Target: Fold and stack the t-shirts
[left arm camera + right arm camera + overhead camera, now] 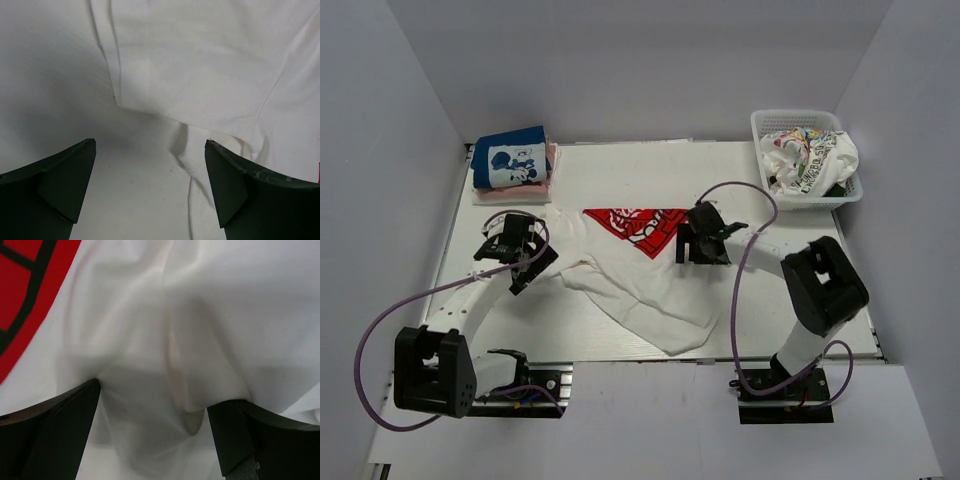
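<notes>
Left pincer [150,142] and right pincer [152,395] both gape empty, the left above the table's left side, the right near the table centre, where the large white t-shirt [640,290] lies rumpled. Best pinch opposite hems evenly and pull it flat before folding; the folded stack [512,165] sits at the far-left corner.

Big white tee [640,295] was sprawled all rumpled in the middle of the table [620,170], red graphic [642,228] showing at its far edge. Blue mouse tee [510,162] sat folded on a pink one [553,165], far left corner. Cartoon-print white tee [810,158] was wadded in the basket [800,118].
</notes>
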`<state>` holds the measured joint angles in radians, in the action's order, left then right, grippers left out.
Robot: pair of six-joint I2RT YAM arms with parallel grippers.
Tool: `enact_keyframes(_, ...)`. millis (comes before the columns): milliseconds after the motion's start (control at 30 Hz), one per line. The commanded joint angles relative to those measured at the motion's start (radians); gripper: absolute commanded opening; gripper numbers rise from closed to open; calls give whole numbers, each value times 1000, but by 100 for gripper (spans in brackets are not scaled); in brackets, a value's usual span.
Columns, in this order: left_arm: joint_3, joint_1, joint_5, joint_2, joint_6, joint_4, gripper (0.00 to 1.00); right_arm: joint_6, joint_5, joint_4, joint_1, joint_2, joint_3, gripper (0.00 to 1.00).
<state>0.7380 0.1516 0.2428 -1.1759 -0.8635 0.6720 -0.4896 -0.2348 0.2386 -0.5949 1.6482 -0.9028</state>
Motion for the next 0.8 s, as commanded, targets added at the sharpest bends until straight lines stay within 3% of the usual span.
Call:
enact_keyframes(0,47,-6,-4,-22,21,-52,100,-11,-66,37,58,128,-85,90)
enact_keyframes(167,87,-6,68,-67,12,-3,100,80,-54,27,219,301,-293,90)
enact_keyframes(267,68,-15,69,-76,3,-17,100,204,25,-4,256,308,-413,90)
enact_keyframes(433,54,-36,39,-129,3,-74,100,333,-15,-82,202,131,-397,90)
enact_keyframes(600,15,-46,-5,-200,3,-129,100,237,-44,23,193,-52,-265,90)
enact_keyframes(733,1,-55,-23,-250,14,-176,76,145,-34,60,190,-212,-118,90)
enact_keyframes(767,1,-55,-36,-260,24,-176,61,125,-2,65,193,-237,-99,90)
